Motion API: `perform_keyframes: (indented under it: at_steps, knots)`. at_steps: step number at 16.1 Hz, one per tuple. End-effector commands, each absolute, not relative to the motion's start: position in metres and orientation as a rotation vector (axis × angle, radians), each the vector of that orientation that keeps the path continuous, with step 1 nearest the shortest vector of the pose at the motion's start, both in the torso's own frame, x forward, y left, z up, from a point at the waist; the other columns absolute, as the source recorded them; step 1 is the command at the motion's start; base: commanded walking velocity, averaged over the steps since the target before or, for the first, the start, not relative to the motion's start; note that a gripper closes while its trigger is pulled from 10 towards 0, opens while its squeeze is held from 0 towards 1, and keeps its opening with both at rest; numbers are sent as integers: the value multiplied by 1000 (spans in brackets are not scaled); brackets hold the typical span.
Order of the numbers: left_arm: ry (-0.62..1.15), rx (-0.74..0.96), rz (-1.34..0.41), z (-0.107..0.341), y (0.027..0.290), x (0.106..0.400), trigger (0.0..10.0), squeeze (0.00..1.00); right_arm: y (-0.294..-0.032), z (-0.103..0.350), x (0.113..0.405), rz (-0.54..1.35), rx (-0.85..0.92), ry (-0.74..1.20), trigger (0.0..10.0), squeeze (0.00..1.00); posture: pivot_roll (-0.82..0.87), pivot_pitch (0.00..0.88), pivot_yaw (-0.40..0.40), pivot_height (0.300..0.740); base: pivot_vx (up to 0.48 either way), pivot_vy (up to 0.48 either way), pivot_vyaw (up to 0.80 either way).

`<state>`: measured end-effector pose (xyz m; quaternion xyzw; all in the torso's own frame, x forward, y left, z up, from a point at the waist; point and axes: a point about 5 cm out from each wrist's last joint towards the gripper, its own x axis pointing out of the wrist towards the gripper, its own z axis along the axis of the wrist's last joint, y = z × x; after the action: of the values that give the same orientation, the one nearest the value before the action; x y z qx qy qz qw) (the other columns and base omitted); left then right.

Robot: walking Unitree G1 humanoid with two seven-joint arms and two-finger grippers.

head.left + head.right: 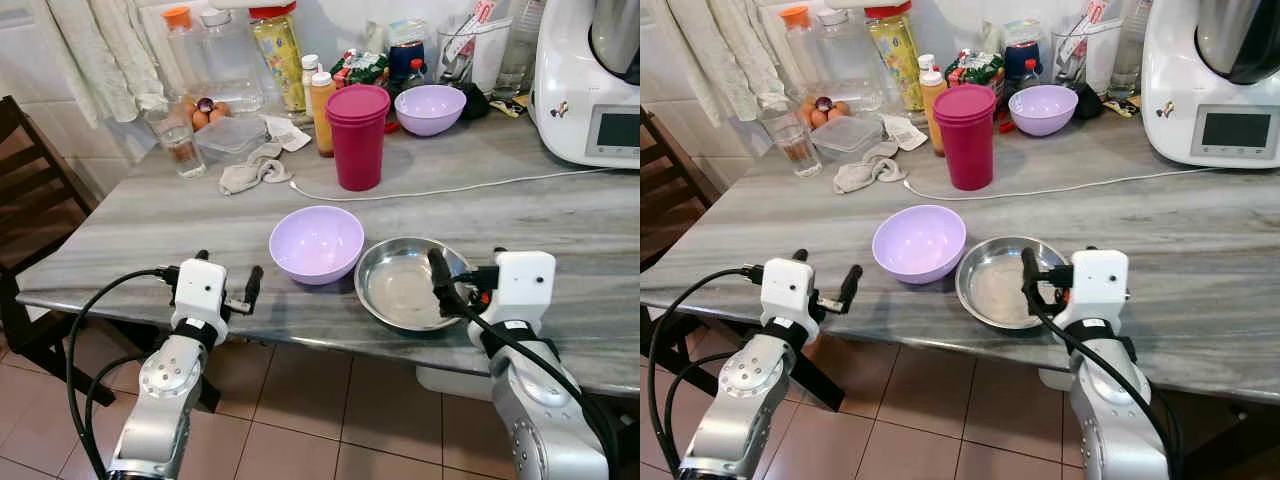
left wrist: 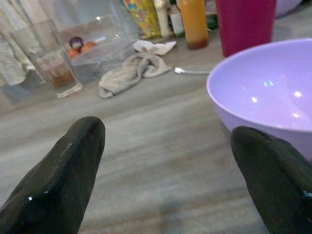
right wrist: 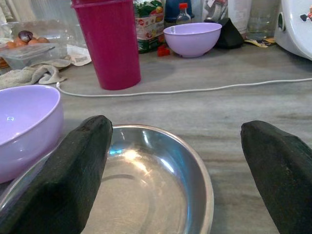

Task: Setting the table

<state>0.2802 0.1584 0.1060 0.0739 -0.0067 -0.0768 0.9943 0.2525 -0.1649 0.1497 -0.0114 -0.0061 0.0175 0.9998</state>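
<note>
Both end effectors are open; your right end effector [image 1: 452, 277] could nudge the steel bowl [image 1: 408, 284] off the tabletop [image 1: 150, 215] edge.

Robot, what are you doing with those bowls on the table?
The robot stands at the table with both claws open and holding nothing. Its right claw hangs over the near rim of the metal bowl. Its left claw waits just left of the purple bowl. Behind them stand a red cup and another purple bowl.
</note>
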Motion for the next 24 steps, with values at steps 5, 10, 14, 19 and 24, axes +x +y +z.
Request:
perform_keyframes:
  at_steps: [5,10,14,19,24]
  knots:
    - [14,101,-82,105,166,295,10000,0,-172,150,245,-37,-28,-45,10000,0,-269,0,124,740,0,0,0]
    - [10,119,-94,102,160,299,10000,0,-178,148,240,-67,-35,-45,10000,0,-301,0,121,740,0,0,0]
    - [15,104,-161,95,139,297,10000,0,-193,156,232,-147,-84,-72,10000,0,-404,0,155,740,0,0,0]
    - [-16,90,-179,103,128,307,10000,0,-188,166,241,-123,-113,-110,10000,0,-421,0,147,740,0,0,0]
    - [-31,96,-140,102,130,307,10000,0,-187,172,257,-94,-124,-129,10000,0,-373,0,110,740,0,0,0]
